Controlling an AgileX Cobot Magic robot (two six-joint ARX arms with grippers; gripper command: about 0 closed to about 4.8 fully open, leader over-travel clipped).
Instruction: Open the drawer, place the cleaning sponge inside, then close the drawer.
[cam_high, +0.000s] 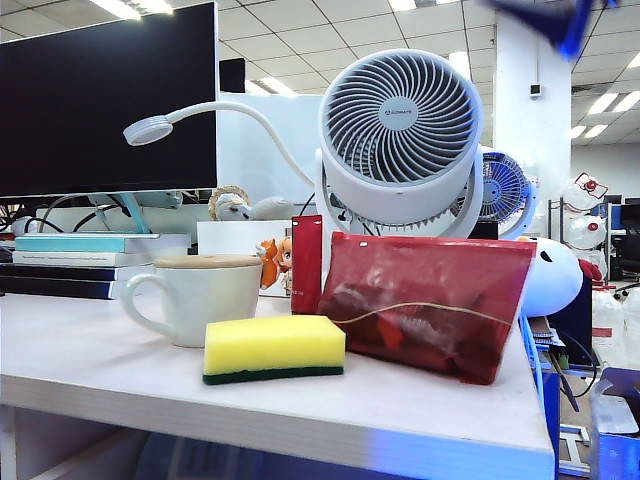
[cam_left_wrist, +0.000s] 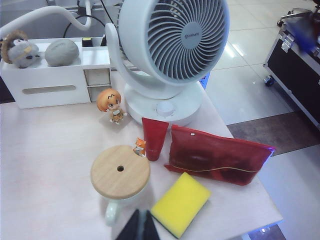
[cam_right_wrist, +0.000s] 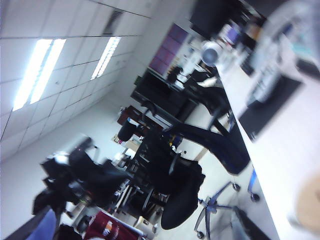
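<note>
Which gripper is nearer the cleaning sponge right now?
Left. The left gripper hovers well above the desk beside the cleaning sponge, near the mug. The right gripper is a blue blur high up, far above the sponge; its wrist camera sees the room and part of the desk top.

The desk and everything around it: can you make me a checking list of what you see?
Surface: white desk top, mostly bare at the front.
Job's things: cleaning sponge lies flat near the front edge, green layer down; drawer shows in a white unit at the back of the desk top.
Clutter: white mug with wooden lid, red pouch, red tube, fan, small figurine.
Grippers: left gripper above the desk near the mug, looks shut; right gripper raised high, blurred.
Cables: dark cables under the monitor.
Surroundings: office chairs, ceiling lights.
</note>
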